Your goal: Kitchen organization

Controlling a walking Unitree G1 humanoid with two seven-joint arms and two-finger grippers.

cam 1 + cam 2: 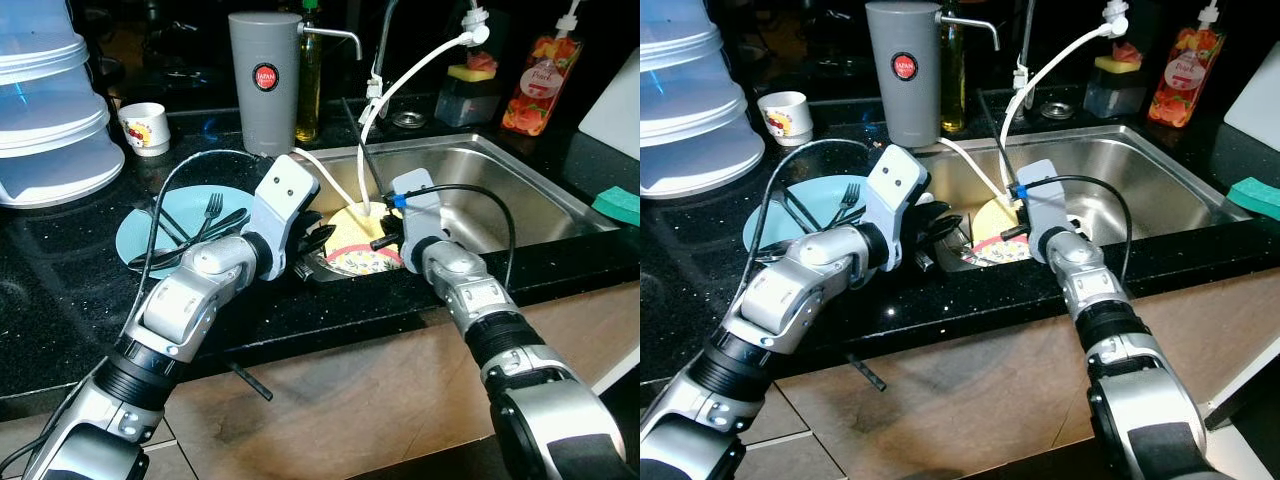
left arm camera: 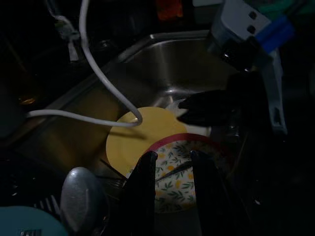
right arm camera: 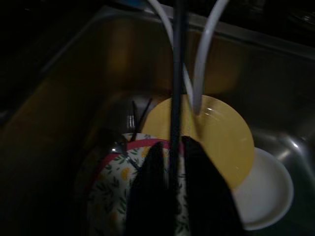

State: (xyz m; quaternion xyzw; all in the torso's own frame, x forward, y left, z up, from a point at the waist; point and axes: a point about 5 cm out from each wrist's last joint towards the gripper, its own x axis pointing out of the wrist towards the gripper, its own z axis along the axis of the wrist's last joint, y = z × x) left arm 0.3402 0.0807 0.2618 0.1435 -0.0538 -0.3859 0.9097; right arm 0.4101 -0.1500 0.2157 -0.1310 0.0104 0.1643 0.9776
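1. The tabletop (image 1: 60, 290) is black and speckled; a steel sink (image 1: 520, 185) is set into it on the robot's right.
2. A stack of clear plastic containers (image 1: 45, 110) stands at the far left of the tabletop.
3. A tall grey canister (image 1: 264, 80) with a red round label stands behind the sink's left corner, with a bottle of oil (image 1: 309, 85) just beside it.
4. A white hose (image 1: 415, 70) runs down from the tap area into the sink and ends over the yellow plate.
5. A light blue plate (image 1: 135, 235) lies on the tabletop left of the sink and carries a fork (image 1: 208, 215) and other dark cutlery.
6. The dishes lie stacked in the near left part of the sink: a yellow plate (image 3: 221, 132), a flowered plate with a red rim (image 2: 179, 179) overlapping it on the near side, and a white plate (image 3: 268, 194) partly under the yellow one.
7. The left tool (image 2: 172, 162) hangs over the near edge of the flowered plate; its fingers are spread apart and grip nothing.
8. The right tool (image 3: 170, 152) hangs over the same plates from the sink's near rim; its fingers stand slightly apart, with a thin dark rod running between them. Whether they pinch it cannot be told.
9. A white mug (image 1: 146, 128) with a printed figure stands near the containers.
10. A red soap bottle (image 1: 541, 85) and a sponge holder (image 1: 470, 85) stand behind the sink; a green sponge (image 1: 618, 203) lies at the right edge.
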